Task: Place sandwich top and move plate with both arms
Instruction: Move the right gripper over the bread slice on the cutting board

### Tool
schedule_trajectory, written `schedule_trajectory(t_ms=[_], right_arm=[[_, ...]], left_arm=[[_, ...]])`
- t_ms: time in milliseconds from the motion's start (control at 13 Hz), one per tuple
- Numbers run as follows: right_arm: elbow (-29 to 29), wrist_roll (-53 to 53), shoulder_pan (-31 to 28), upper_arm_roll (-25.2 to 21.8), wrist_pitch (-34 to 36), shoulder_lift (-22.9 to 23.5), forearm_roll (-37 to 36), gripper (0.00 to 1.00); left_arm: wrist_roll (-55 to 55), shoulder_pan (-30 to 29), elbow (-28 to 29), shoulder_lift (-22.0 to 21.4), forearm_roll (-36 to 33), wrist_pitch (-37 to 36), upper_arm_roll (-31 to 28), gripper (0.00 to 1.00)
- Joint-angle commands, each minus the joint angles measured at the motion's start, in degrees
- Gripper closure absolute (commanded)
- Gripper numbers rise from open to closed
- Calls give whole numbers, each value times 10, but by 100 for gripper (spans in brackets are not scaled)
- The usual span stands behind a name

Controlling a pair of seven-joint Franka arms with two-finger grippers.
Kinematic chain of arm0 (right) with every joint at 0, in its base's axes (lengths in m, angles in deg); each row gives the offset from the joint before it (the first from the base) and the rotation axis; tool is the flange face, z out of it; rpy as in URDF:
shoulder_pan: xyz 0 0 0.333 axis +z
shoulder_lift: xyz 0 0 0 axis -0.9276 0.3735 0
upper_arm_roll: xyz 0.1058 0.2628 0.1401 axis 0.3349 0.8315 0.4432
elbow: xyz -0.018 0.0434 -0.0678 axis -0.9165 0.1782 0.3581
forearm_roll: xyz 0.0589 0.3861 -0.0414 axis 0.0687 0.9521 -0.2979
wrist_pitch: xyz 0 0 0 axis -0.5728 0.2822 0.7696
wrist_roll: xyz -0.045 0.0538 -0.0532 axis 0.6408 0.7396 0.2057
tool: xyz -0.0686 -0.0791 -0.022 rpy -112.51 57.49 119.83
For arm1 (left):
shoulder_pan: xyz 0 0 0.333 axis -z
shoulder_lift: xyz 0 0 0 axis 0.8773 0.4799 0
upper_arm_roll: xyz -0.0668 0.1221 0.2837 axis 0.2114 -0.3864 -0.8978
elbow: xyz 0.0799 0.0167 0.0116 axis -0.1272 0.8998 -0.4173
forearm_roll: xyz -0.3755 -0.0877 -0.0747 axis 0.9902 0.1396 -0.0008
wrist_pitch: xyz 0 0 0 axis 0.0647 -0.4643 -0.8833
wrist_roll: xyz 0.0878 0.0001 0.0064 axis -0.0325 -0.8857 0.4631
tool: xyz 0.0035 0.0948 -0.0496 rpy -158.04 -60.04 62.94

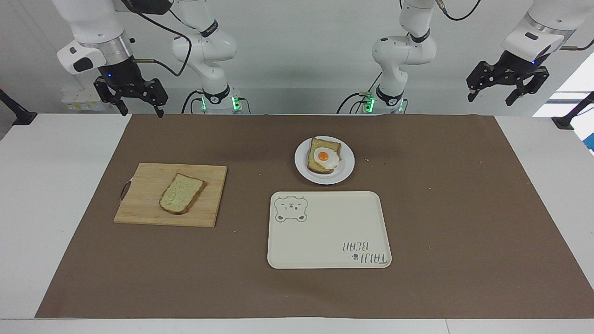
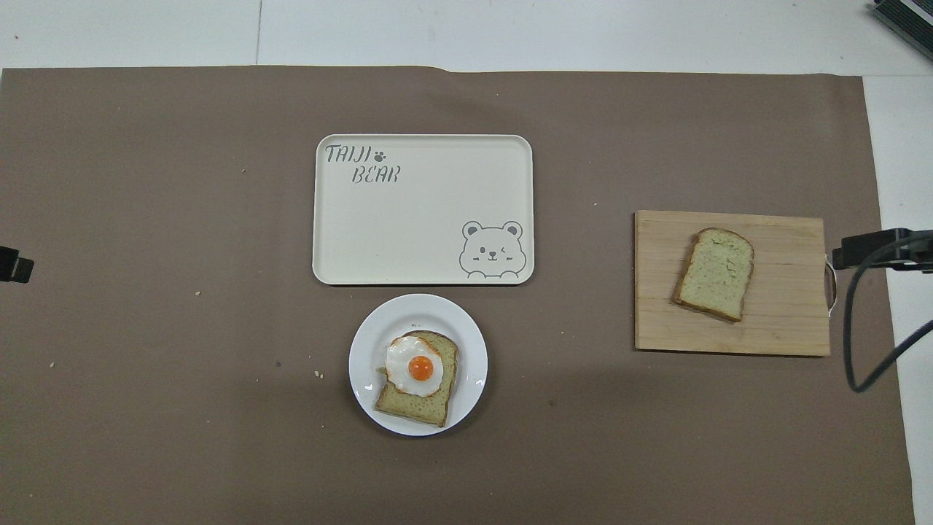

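Two grippers hang with fingers spread wide and nothing in them: the right gripper (image 1: 137, 103) is up over the right edge of the mat at the right arm's end, and the left gripper (image 1: 506, 88) waits high over the left arm's end. The sandwich top (image 1: 182, 193) lies flat on the cutting board (image 1: 144, 204), well apart from the plate (image 1: 345, 170), where the bread slice with a fried egg (image 1: 324, 156) rests. The tray (image 1: 325, 241) lies just beside the plate, farther from the robots.

As we judge it, the step in hand is the right arm's reach for the sandwich top. We do it well if we come down straight over the slice, turn the fingers to span its narrow width across the long crusts, and close gently, since soft bread probably crushes or folds. We lift it level and clear of the board before crossing to the plate.
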Motion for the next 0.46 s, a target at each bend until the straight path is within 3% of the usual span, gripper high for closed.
schedule_trajectory(t_ms=[0, 385], right_arm=[[38, 1, -7, 0, -36, -4, 3, 0], [84, 0, -20, 0, -102, 27, 5, 0]], left_arm=[[-1, 5, -7, 0, -6, -11, -4, 0], [-1, 5, -7, 0, -6, -11, -4, 0]])
